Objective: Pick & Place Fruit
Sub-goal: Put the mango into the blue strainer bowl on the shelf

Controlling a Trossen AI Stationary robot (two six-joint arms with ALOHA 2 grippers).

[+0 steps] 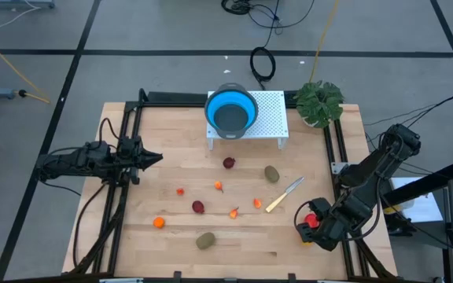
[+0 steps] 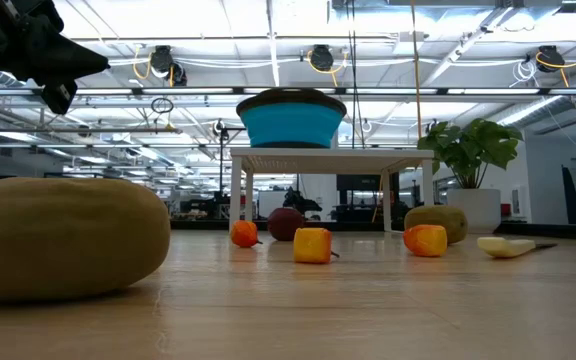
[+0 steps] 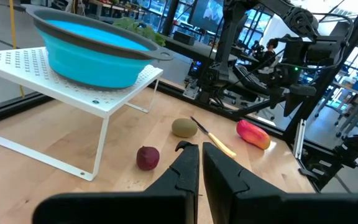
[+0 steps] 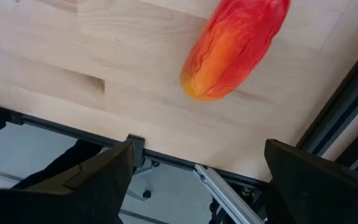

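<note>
Currently, your right claw (image 4: 197, 180) gapes wide over the long red-orange fruit (image 4: 236, 46), ready for pickup; left claw (image 3: 199, 165) shut, idle.

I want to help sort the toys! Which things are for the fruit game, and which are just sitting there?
For the job:
long red-orange fruit
two brownish-green ovals
two dark red balls
tiny orange bits
right gripper, open above the long fruit

Just lying about:
knife
plant
blue bowl on white rack
</note>
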